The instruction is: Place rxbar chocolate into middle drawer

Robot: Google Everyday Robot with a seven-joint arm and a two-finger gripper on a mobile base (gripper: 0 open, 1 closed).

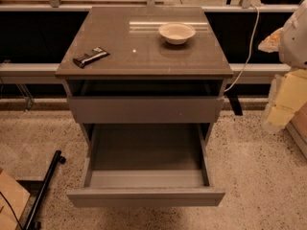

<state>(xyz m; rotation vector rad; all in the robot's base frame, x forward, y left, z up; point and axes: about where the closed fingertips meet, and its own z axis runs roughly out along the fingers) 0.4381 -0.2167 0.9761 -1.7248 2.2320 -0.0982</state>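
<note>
The rxbar chocolate (90, 57) is a black wrapped bar with white lettering. It lies flat near the front left corner of the grey cabinet top (144, 47). The middle drawer (145, 176) is the lower of two drawers; it is pulled out and its flat tray is bare. The like drawer front above it (145, 109) is nearly closed. My gripper (285, 102) hangs at the right edge of the view beside the cabinet, below the white arm shell (296, 37). It is far from the bar and holds nothing that I can see.
A white bowl (177, 32) stands at the back right of the cabinet top. A white cable (249, 47) hangs down behind the right side. A black bar (45, 186) and a cardboard piece (9, 200) lie on the speckled floor at the lower left.
</note>
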